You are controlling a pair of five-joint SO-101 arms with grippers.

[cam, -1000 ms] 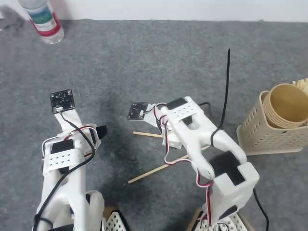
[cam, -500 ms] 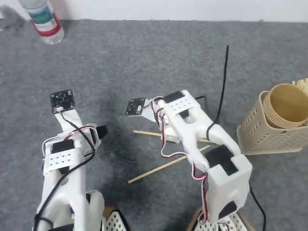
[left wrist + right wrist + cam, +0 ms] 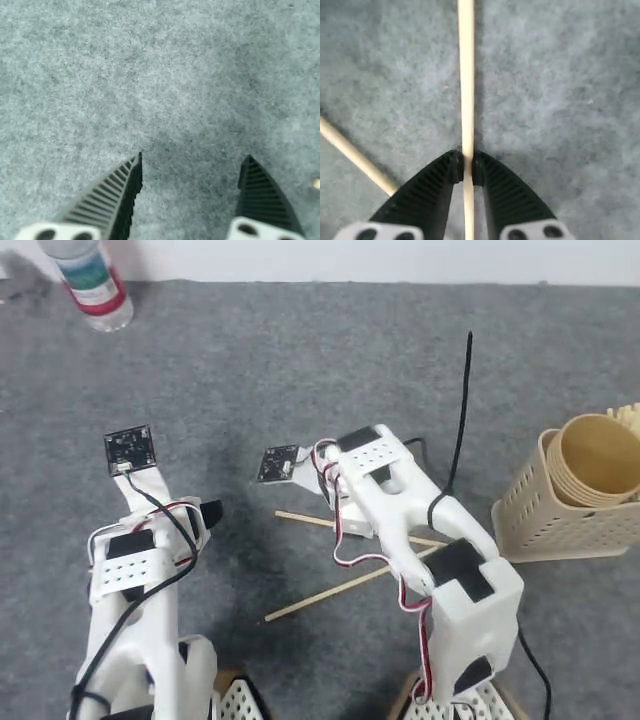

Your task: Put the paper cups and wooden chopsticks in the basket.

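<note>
Two wooden chopsticks lie on the grey carpet near the table's middle. My right gripper (image 3: 465, 167) is shut on one wooden chopstick (image 3: 466, 75), which runs straight out between the fingertips; in the high view this stick (image 3: 305, 520) pokes out from under the right arm. The second chopstick (image 3: 320, 596) lies slanted closer to the front, also crossing a corner of the right wrist view (image 3: 350, 152). A stack of paper cups (image 3: 595, 460) sits in the beige basket (image 3: 540, 525) at the right edge. My left gripper (image 3: 192, 167) hangs open over bare carpet.
A plastic bottle (image 3: 90, 280) stands at the far left back. A black cable (image 3: 460, 410) rises from the right arm. More chopstick tips (image 3: 626, 414) show behind the cups in the basket. Open carpet lies between the arms and the back wall.
The right arm has shifted slightly to the left. The left arm has stayed still.
</note>
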